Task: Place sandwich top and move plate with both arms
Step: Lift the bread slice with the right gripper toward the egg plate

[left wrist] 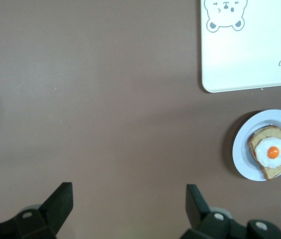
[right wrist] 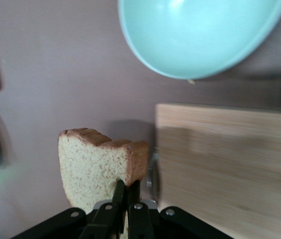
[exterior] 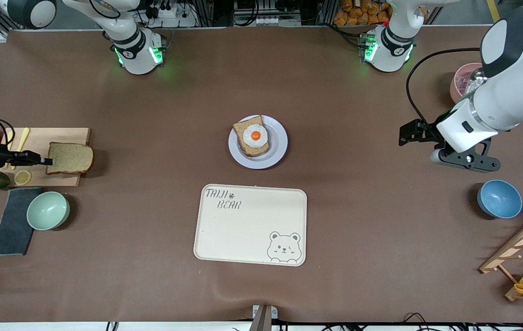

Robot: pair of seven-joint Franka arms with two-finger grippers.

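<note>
Brown table: my right gripper (exterior: 45,161) pinches only the bread slice (exterior: 70,158) edge above the cutting board (exterior: 59,138); it could slip. Left gripper (left wrist: 128,209) waits, spread wide.

The right arm reaches out low at its own end of the table, wrist tilted, with the right gripper (exterior: 46,161) pointing down at a slant toward the table's middle. Its fingers (right wrist: 118,191) are pinched together on the edge of the sandwich top (exterior: 70,158). The left arm waits, bent at its end of the table, with the left gripper (left wrist: 128,204) hanging above bare tabletop, jaws spread wide and holding nothing.
</note>
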